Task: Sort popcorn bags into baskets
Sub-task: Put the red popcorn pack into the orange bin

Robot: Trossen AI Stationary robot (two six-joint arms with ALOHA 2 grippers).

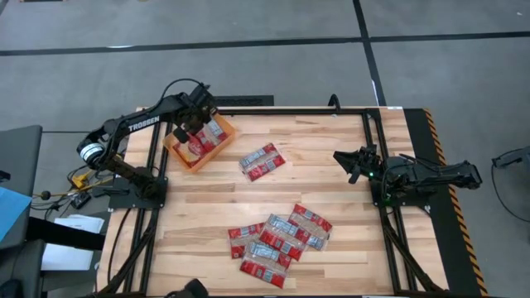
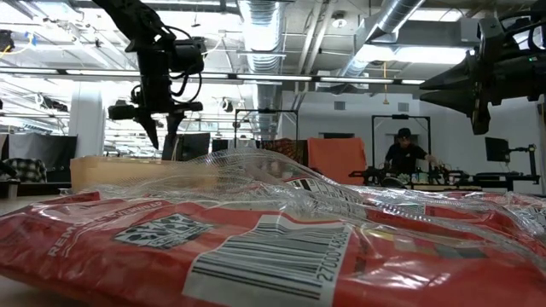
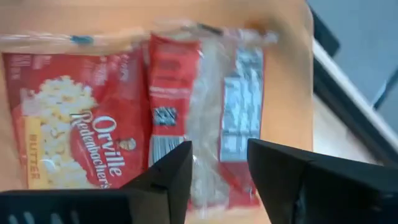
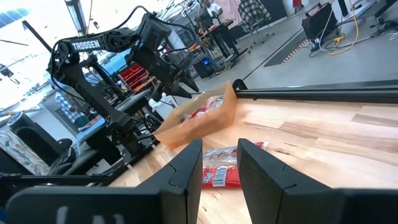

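The orange basket (image 1: 184,157) stands at the table's far left with popcorn bags (image 1: 207,136) lying flat in it. My left gripper (image 3: 217,149) hangs open just above them, fingers pointing steeply down over a clear-wrapped red bag (image 3: 211,99) beside a butter-label bag (image 3: 74,124). In the low view nothing hangs from this gripper (image 2: 164,136). More bags lie on the wood: a single bag (image 1: 262,161) mid-table and a pile (image 1: 281,236) near the front. My right gripper (image 1: 348,161) waits open and level at the right side, nothing between its fingers (image 4: 186,165).
Black frame rails (image 1: 371,157) run along the table's sides and far edge. Bare wood lies between the basket and the loose bags. One bag (image 2: 256,247) lies right in front of the low camera. A person (image 2: 405,153) stands far back in the room.
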